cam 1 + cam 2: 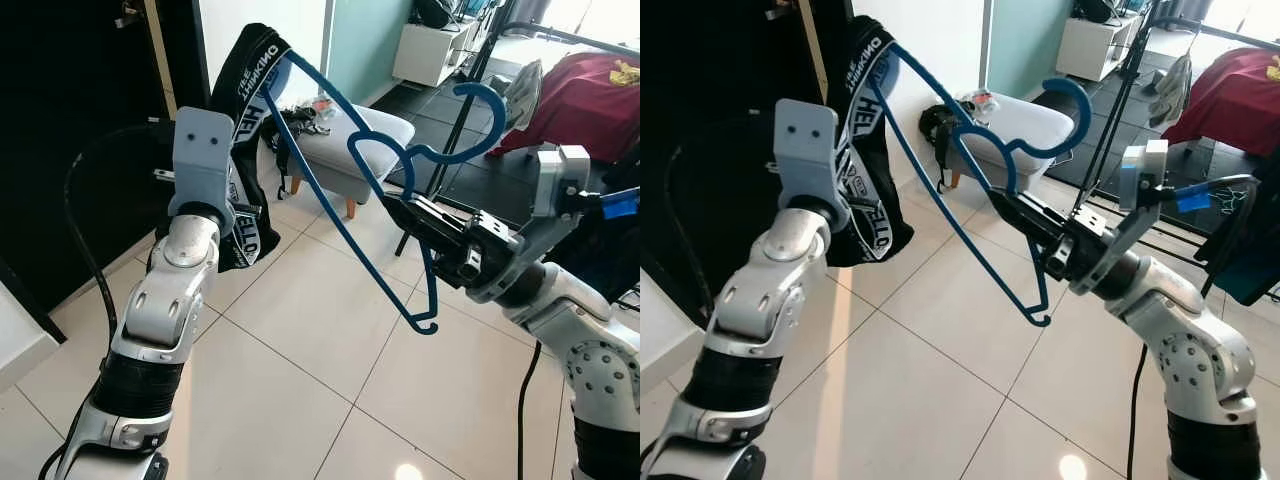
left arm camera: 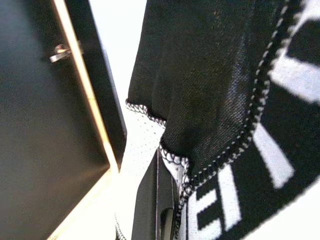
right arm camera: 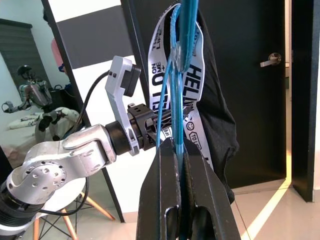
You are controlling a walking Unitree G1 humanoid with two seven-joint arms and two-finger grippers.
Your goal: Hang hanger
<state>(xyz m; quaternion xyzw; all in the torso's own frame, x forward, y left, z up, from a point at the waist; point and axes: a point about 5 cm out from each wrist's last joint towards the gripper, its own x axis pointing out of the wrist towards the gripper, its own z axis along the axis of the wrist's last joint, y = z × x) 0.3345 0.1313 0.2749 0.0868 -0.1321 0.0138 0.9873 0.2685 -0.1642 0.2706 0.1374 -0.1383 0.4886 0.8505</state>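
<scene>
Hanger: a blue hanger [image 1: 345,210] is up in the air between the two arms, tilted, with its hook [image 1: 470,120] pointing up toward the right and one end low near the right arm
Right gripper: the right gripper [image 1: 405,208] reaches in from the right, and its two black fingers [image 3: 172,200] are pressed tight on the thin blue bar of the hanger
Cloth: a black cloth with white bands and big letters [image 1: 865,150] hangs over the top end of the hanger and droops down on the left
Left gripper: the left gripper [image 3: 150,122] is raised next to the cloth and seems to be in it, by the hanger's blue bars; I cannot tell if its fingers are open or closed
Left wrist view: the black cloth with its white stitched edge [image 2: 210,100] is very close to the camera, and one dark finger [image 2: 155,200] pokes up under it
Door: a dark door [image 2: 45,125] with a silver handle [image 2: 60,51] stands on the left, behind the cloth
Stool: a pale padded stool [image 1: 350,140] with wooden legs sits on the floor behind the hanger
Floor: big pale tiles [image 1: 300,330] lie under both arms
Red cloth: a dark red cloth [image 1: 580,100] lies far back on the right, next to a black rack [image 1: 470,90]
</scene>
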